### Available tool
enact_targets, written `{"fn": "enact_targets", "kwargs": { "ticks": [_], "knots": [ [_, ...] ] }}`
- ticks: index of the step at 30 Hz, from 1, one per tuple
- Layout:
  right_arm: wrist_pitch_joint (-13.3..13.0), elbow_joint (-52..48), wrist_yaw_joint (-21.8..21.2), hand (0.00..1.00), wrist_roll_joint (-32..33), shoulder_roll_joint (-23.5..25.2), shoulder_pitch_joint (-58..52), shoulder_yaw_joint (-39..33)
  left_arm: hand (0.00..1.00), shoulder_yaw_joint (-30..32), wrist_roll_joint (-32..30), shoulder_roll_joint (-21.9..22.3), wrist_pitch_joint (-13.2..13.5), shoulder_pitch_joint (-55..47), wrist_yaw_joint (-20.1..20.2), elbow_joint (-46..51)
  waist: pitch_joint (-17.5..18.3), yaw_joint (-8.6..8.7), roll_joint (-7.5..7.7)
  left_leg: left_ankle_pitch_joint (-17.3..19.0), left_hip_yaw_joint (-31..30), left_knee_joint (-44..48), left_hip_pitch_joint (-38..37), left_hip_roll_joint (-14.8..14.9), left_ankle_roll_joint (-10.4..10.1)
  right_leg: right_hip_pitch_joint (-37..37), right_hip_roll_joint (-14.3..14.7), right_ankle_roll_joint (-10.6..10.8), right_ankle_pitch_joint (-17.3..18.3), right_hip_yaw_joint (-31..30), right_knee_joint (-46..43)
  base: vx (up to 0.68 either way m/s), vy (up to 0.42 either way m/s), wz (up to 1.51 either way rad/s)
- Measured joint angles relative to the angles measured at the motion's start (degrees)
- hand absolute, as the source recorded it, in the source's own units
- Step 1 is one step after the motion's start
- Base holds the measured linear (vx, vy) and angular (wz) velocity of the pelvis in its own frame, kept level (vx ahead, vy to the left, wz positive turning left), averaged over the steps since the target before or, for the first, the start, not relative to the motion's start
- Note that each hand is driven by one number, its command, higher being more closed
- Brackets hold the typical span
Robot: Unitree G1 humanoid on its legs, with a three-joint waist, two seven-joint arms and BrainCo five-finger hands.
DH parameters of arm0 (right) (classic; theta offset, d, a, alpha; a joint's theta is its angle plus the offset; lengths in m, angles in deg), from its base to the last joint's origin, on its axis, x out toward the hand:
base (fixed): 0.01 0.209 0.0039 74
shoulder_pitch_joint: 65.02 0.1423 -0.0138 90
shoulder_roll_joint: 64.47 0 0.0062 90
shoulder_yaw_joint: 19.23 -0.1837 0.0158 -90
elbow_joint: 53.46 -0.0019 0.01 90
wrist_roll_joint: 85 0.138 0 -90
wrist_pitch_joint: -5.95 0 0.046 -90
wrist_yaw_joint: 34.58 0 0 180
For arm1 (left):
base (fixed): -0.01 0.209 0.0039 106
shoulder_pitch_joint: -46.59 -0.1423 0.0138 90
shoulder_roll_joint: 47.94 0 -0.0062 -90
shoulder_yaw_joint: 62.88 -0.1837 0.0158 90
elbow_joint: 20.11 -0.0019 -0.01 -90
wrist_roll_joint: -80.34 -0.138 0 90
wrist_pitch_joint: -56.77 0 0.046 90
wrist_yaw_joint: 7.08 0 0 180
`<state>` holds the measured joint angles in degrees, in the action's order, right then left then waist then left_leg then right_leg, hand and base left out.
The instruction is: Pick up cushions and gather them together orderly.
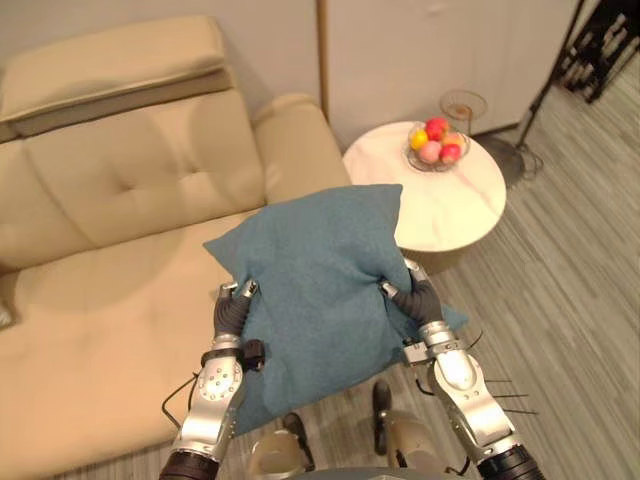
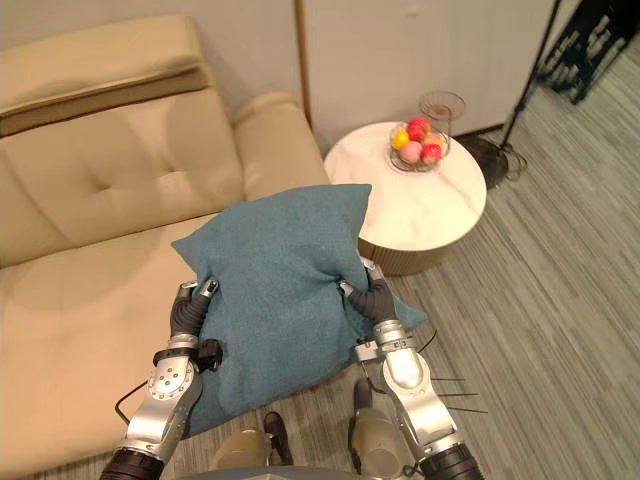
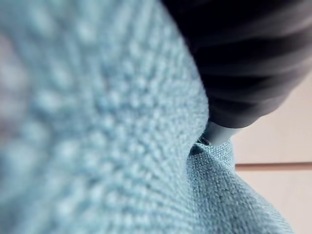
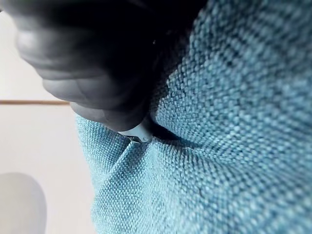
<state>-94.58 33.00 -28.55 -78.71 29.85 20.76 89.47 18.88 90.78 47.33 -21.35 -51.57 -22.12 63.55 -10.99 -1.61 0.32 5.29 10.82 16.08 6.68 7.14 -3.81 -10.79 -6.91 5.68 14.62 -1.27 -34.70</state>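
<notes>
Left hand (image 1: 232, 312) and right hand (image 1: 418, 300) sit closest, one on each side of a teal cushion (image 1: 320, 270), holding it up off everything btwn them. Left hand grips the cushion's left edge, fingers (image 1: 243, 290) hooked over onto the top face. Right hand is clamped on the right edge, w/ the fabric bunched into a pucker at its fingers. Left wrist view: woven teal cloth right up close, a silver fingertip (image 3: 217, 132) dug into a fold. The right wrist view gives the same, w/ a finger (image 4: 139, 131) pressed into a crease. Cushion is tilted, one corner pointing up twd the side table, one corner out left over the seat, and the lower right corner sticking out past the right wrist.

Below and left is a beige sofa (image 1: 110, 300) w/ a tufted back and a loose headrest pad on top. The cushion hangs over the sofa's front edge and the grey plank floor (image 1: 570, 290). Just beside the sofa arm stands a round white side table (image 1: 450, 215), carrying a wire bowl (image 1: 414, 160) of coloured fruit (image 1: 436, 128) in red, yellow and pink. Dark pole stands on the floor beyond the table.
</notes>
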Motion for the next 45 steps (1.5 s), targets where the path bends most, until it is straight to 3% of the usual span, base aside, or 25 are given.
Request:
{"fn": "enact_targets", "kwargs": {
  "ticks": [1,2,4,6,7,8,9,10,13,15,16,18,23,26,30,31,33,35,37,40,42,43,44,45],
  "knots": [
    [-0.2,0.0,0.1,1.00,0.0,-0.4,0.6,0.0,1.00,0.1,0.0,1.0,0.0,-0.1,0.0,0.3,1.5,-1.62,-0.81,-2.6,-1.7,-1.8,2.9,0.5,-0.7,0.6,1.4,0.0,0.0,0.6,5.8,-0.13,-0.136,0.68],
    [-0.4,0.3,0.1,1.00,0.0,-0.5,2.3,0.0,1.00,0.4,0.0,1.7,0.0,-0.1,0.0,1.2,1.6,-2.42,-2.05,-5.4,-3.7,-3.6,5.8,1.9,-1.5,1.1,3.2,-2.4,-1.6,1.7,12.0,-0.23,-0.204,0.57],
    [-0.4,2.6,0.3,1.00,0.0,-0.6,4.2,0.0,1.00,0.5,0.3,2.2,-0.1,-0.8,0.0,1.5,1.7,-2.38,-3.58,-9.9,-6.4,-7.0,7.5,4.3,-2.7,1.7,6.3,-4.0,-5.4,5.2,16.8,-0.29,-0.193,0.60],
    [-0.4,4.7,0.4,1.00,0.0,-0.6,4.3,-0.3,1.00,0.3,0.4,2.9,-0.3,-1.7,0.0,1.6,1.7,-2.16,-3.58,-15.7,-5.9,-10.9,7.1,5.1,-4.2,2.2,6.8,-5.2,-6.2,8.1,16.8,-0.31,-0.143,0.83],
    [-0.4,5.6,0.6,1.00,0.0,-0.8,4.0,-1.3,1.00,-0.6,0.6,3.3,-0.4,-1.9,0.1,1.6,1.6,-1.57,-3.53,-21.2,-5.3,-15.3,6.4,4.3,-6.1,2.4,5.9,-6.5,-6.0,11.2,16.6,-0.36,-0.091,1.19],
    [-0.4,6.5,0.6,1.00,0.0,-0.6,3.8,-2.7,1.00,-1.2,1.1,3.7,-0.4,-2.0,0.5,1.7,1.4,-0.65,-3.22,-19.3,-0.8,-12.9,7.3,4.2,-4.8,2.1,4.1,-7.9,-5.8,14.3,16.7,-0.36,-0.077,1.24],
    [-0.4,7.0,0.6,1.00,0.0,-0.5,3.7,-3.3,1.00,-1.6,1.2,3.8,-0.4,-1.9,0.7,1.8,1.2,-0.30,-2.71,-16.7,1.8,-8.6,8.1,3.6,-1.0,2.1,2.9,-8.1,-6.0,15.6,16.8,-0.33,-0.030,1.11],
    [-0.4,7.1,0.9,1.00,0.1,-0.5,3.2,-3.8,1.00,-2.2,1.2,3.9,-0.3,-1.9,1.2,1.9,1.2,0.11,-1.86,-11.2,5.4,-0.3,8.9,2.6,3.8,2.4,0.8,-8.0,-7.6,17.6,18.4,-0.26,0.018,0.83],
    [-0.4,6.7,0.9,1.00,0.3,-0.5,1.3,-4.5,1.00,-2.9,1.2,4.1,-0.3,-1.8,2.1,1.9,1.4,0.94,-1.98,0.2,9.2,9.9,5.3,3.3,3.4,3.1,-1.0,-7.3,-11.2,20.4,24.0,-0.22,0.109,0.62],
    [-0.4,6.6,1.0,1.00,0.4,-0.4,0.5,-4.8,1.00,-3.4,1.3,4.1,-0.3,-1.8,2.4,1.7,1.7,0.99,-2.50,4.6,9.7,6.6,0.8,3.3,0.9,3.0,-0.9,-5.7,-12.1,21.1,26.4,-0.16,0.191,0.43],
    [-0.4,6.5,1.1,1.00,0.4,-0.4,0.2,-5.1,1.00,-3.7,1.3,4.2,-0.3,-1.8,2.4,1.4,2.2,1.06,-3.16,6.8,9.4,1.7,-1.0,3.0,0.8,2.8,-0.4,-4.2,-13.1,21.7,27.5,-0.11,0.228,0.38],
    [-0.2,6.5,1.0,1.00,0.4,1.6,-0.4,-5.3,1.00,-3.8,1.4,3.2,-0.4,-2.0,2.5,0.0,2.9,0.67,-1.45,5.4,8.8,0.2,0.4,0.3,1.7,2.9,-1.5,-2.9,-15.5,20.7,30.8,-0.08,0.215,0.38],
    [-0.2,6.5,0.7,1.00,0.4,2.8,-0.3,-5.2,1.00,-3.7,1.4,2.2,-0.3,-2.1,2.5,-0.1,3.8,0.06,-1.15,6.6,6.8,1.9,1.7,-2.6,3.5,4.6,-3.2,-1.6,-19.7,19.5,33.5,-0.03,0.136,0.33],
    [-0.2,6.5,0.1,1.00,0.4,3.0,-0.3,-5.1,1.00,-3.5,1.4,2.0,-0.3,-2.7,2.6,0.0,5.0,-0.74,-0.76,7.6,6.4,2.4,2.6,-3.0,4.1,4.3,-3.5,-1.4,-20.2,19.5,33.4,0.02,0.040,0.08],
    [-0.2,6.5,-0.1,1.00,0.4,3.0,-0.1,-4.6,1.00,-3.4,1.4,2.1,-0.4,-4.9,2.7,1.0,5.5,-0.52,-0.75,9.3,5.4,4.3,2.7,-3.5,5.0,0.7,-6.2,-0.7,-14.6,19.5,23.3,0.13,0.050,0.11],
    [-0.2,6.7,-0.1,1.00,0.4,2.9,-0.1,-4.6,1.00,-3.4,1.4,2.3,-0.4,-5.0,2.8,1.2,5.5,-0.24,-0.63,9.8,4.6,4.4,2.4,-4.4,5.4,-0.7,-7.3,-1.3,-12.7,19.1,18.1,0.18,0.081,0.28],
    [-0.2,7.0,-0.3,1.00,0.4,2.9,-0.1,-4.6,1.00,-3.3,1.4,2.5,-0.4,-5.8,2.8,1.7,5.5,0.47,-0.71,10.1,3.3,3.1,-0.1,-5.4,6.1,-3.7,-8.8,-2.4,-12.2,15.9,9.1,0.21,0.096,0.30],
    [-0.2,7.3,-1.0,1.00,0.4,2.6,-0.4,-4.4,1.00,-3.3,1.4,2.4,-0.4,-6.4,2.8,1.7,5.0,1.18,-1.29,10.2,1.6,1.5,-3.6,-5.7,6.5,-6.4,-6.9,-2.9,-6.2,12.1,2.1,0.17,0.021,0.37],
    [-0.2,7.3,-1.1,1.00,0.4,2.3,-0.3,-4.4,1.00,-3.4,1.7,2.4,-0.4,-6.3,2.8,1.8,5.0,2.13,-1.27,10.5,0.0,-0.3,-5.8,-5.7,6.6,-8.0,-4.1,-3.4,-4.1,11.6,3.1,0.22,-0.070,0.47],
    [-0.2,7.6,-1.2,1.00,0.6,1.3,-0.3,-4.3,1.00,-3.5,1.8,2.5,-0.4,-6.1,2.8,1.7,4.8,3.71,-1.56,11.4,-2.2,-2.2,-9.3,-5.4,4.9,-11.9,0.1,-4.4,-6.9,12.9,11.0,0.28,-0.126,0.51],
    [-0.2,7.8,-1.2,1.00,1.0,1.2,-1.7,-4.6,1.00,-4.3,1.8,2.1,-0.4,-5.9,3.0,1.3,5.5,4.43,-0.39,13.3,-3.2,-2.2,-11.7,-6.3,1.9,-11.4,0.3,-7.4,-17.3,12.9,17.7,0.36,-0.193,0.58],
    [-0.2,8.0,-1.2,1.00,1.1,0.6,-2.7,-5.3,1.00,-5.2,1.8,2.9,-0.5,-5.5,3.1,0.1,5.9,4.75,-1.63,14.1,-3.9,-2.1,-13.0,-5.0,0.8,-11.2,0.4,-7.9,-17.4,13.7,15.0,0.40,-0.208,0.58],
    [-0.2,8.2,-1.2,1.00,1.7,0.0,-3.4,-6.2,1.00,-5.3,1.7,4.0,-0.5,-5.4,4.0,-0.2,6.7,5.46,-3.90,14.1,-3.9,0.5,-12.1,-3.0,0.0,-10.6,1.5,-8.0,-15.1,15.4,15.1,0.48,-0.256,0.48],
    [-0.2,8.2,-1.2,1.00,2.1,0.0,-3.4,-7.1,1.00,-5.3,1.7,4.6,-0.5,-4.3,4.2,-0.7,6.7,5.33,-4.72,13.0,-2.3,7.0,-8.8,-0.9,-1.9,-9.5,2.6,-8.8,-14.5,16.2,16.6,0.40,-0.213,0.30]
  ]
}}
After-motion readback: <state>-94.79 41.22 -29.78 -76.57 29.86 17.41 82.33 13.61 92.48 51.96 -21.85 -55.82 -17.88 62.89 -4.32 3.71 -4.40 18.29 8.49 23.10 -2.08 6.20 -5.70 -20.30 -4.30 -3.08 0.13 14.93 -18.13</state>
